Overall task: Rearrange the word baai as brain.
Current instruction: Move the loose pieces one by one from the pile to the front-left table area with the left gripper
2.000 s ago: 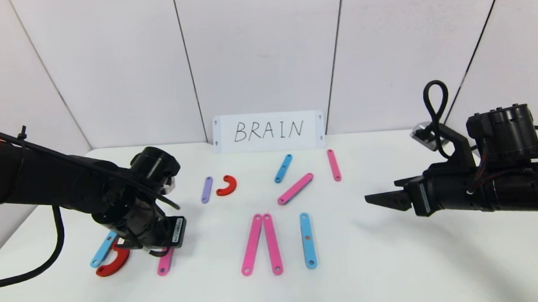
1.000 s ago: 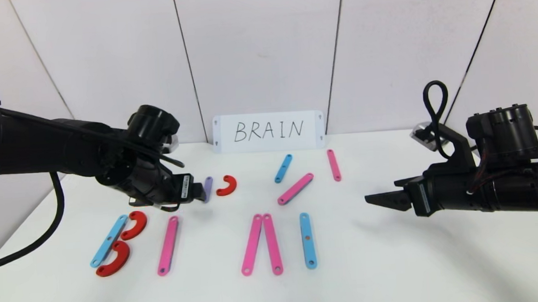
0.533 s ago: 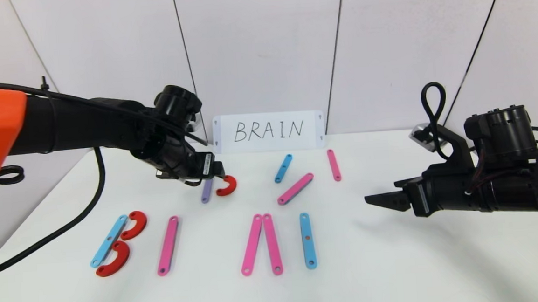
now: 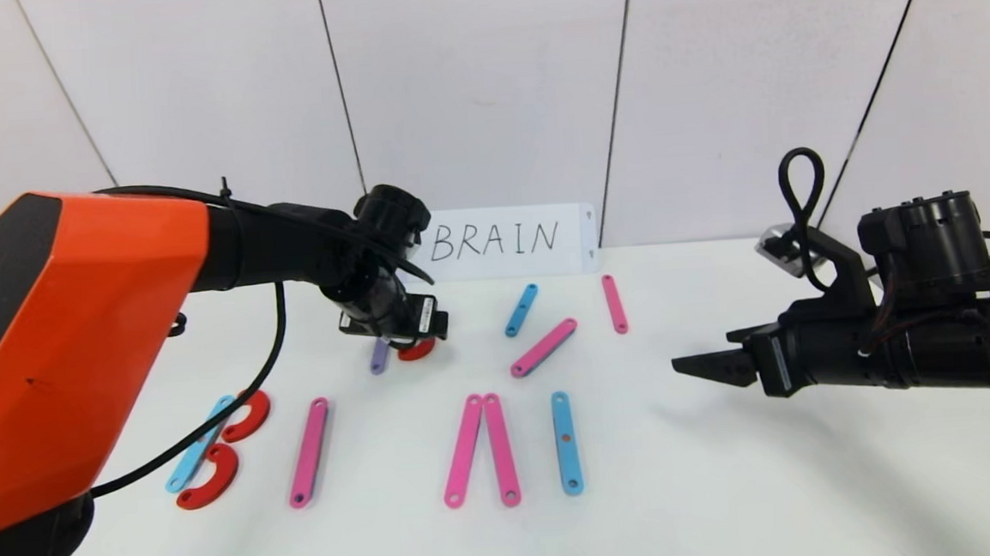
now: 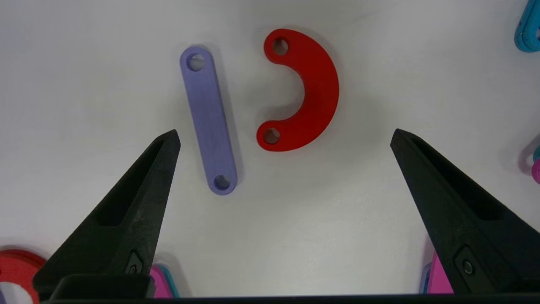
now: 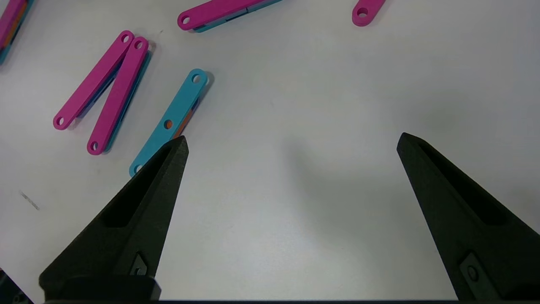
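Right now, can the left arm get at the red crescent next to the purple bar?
Probably yes. The left gripper hangs open over the red crescent, which lies flat with nothing on it. The purple bar lies close beside it, apart but also between the fingers, so a straight close may catch both.
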### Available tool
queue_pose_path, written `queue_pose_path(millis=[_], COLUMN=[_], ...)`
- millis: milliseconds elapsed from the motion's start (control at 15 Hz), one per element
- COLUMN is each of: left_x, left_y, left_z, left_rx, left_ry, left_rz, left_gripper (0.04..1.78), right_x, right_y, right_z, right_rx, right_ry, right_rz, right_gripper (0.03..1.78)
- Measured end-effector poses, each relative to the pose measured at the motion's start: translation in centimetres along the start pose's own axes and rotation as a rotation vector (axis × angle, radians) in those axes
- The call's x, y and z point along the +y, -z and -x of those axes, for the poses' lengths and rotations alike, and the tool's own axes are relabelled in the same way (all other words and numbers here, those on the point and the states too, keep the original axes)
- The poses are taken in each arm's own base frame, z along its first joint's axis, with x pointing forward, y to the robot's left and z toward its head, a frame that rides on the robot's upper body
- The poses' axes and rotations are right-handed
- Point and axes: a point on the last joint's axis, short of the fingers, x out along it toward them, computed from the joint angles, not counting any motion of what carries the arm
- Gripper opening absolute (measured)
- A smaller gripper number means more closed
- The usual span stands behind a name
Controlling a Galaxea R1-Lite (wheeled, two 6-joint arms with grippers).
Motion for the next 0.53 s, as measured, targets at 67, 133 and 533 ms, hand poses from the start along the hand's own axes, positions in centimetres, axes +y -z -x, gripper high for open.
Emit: queue_pose_path(millis=[67, 133, 533], left_x=[-0.4, -0.8, -2.7], left_y=[0.1, 0.1, 0.4], left_z=[-0.4, -0.7, -2.2], left_rx=[0.002, 0.001, -0.004], left_ry=[0.001, -0.003, -0.027], left_rz=[-0.005, -0.01, -0.034], left_gripper=[1.74, 1.74, 1.74], right_x=[0.0, 0.0, 0.0], right_y=[0.0, 0.0, 0.0], right_z=[0.0, 0.0, 0.1], right_rx=[0.0, -0.001, -0.002], right_ry=[-0.001, -0.001, -0.002], right_rz=[0.0, 0.0, 0.001], right_gripper=[1.73, 1.73, 1.73])
